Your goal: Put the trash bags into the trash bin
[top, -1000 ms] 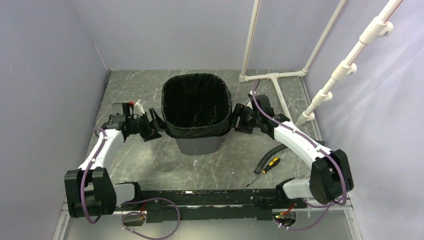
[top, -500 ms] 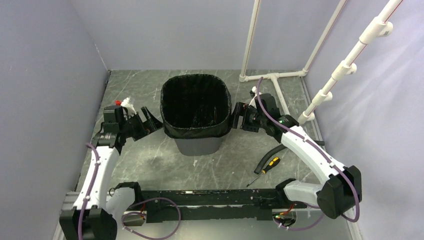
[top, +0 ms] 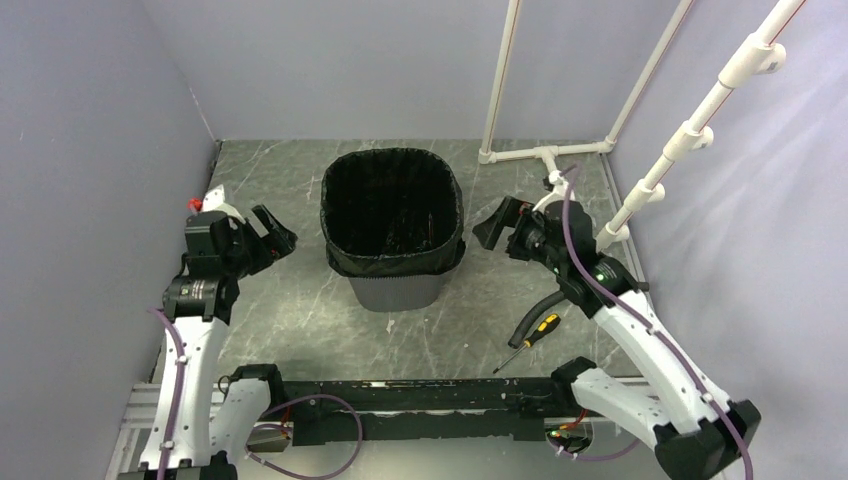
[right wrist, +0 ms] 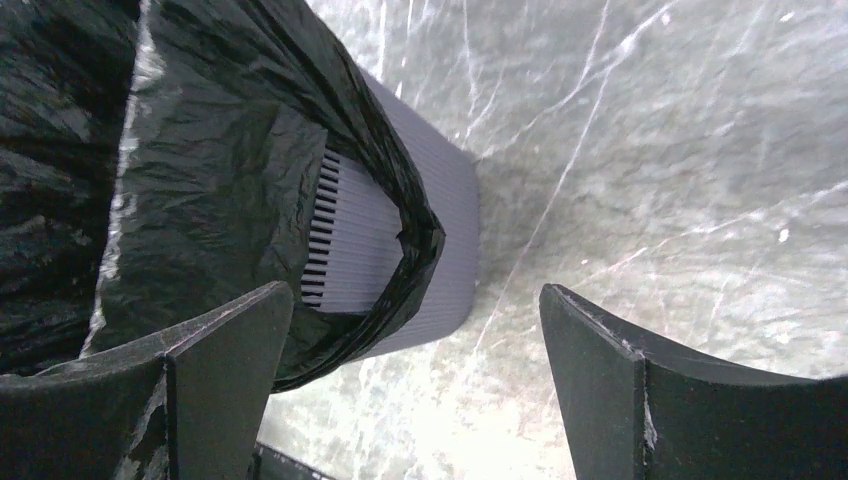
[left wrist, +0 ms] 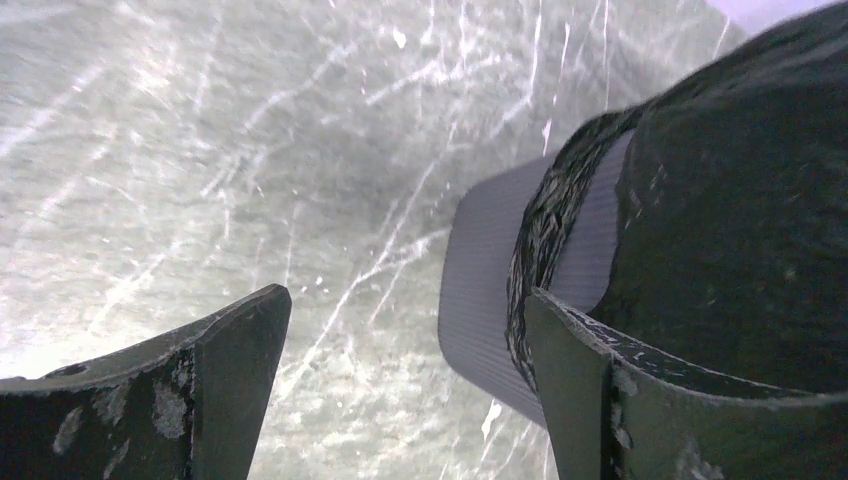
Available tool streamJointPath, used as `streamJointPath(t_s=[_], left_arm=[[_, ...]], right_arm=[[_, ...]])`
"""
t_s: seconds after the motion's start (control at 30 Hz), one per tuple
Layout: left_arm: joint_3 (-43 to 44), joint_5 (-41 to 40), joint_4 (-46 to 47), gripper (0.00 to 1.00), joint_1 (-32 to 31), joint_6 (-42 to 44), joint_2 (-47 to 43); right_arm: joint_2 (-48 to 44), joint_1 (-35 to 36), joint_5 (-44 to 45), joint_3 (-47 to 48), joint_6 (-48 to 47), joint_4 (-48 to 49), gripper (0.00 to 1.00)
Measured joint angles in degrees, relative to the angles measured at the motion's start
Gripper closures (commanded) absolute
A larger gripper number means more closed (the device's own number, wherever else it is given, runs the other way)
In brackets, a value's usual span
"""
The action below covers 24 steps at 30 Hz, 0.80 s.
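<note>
Noted trash bag (top: 392, 205) lining trash bin (top: 397, 290), hem folded down over rim; bin upright at middle of desk (top: 300, 320). Found left tool (top: 271, 230) spread wide, empty, apart from bin's left side. Found right tool (top: 493, 224) likewise wide, empty, near bin's right side.

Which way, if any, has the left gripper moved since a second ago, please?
Yes. The left gripper has pulled left, away from the trash bin, which stayed put.
</note>
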Motion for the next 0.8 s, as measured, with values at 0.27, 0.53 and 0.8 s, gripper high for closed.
streamJointPath(t_s=[0.27,0.53,0.8], left_arm=[[4.92,-8.02,-1.77,0.07,0.00,-0.94,-1.70],[7.34,-9.92,-3.06,0.07,-0.04,-0.59,-2.49],[7.52,-9.90,-3.08,0.07,-0.04,0.31,-2.49]], right_arm=[[-8.72,0.02,8.02,-3.23,-2.64,0.57,0.00],[-11.80,0.00,11.08,-3.54,-4.74,-0.98,0.00],[-8.74,0.02,12.63,-2.10,-3.85,-4.09,0.00]])
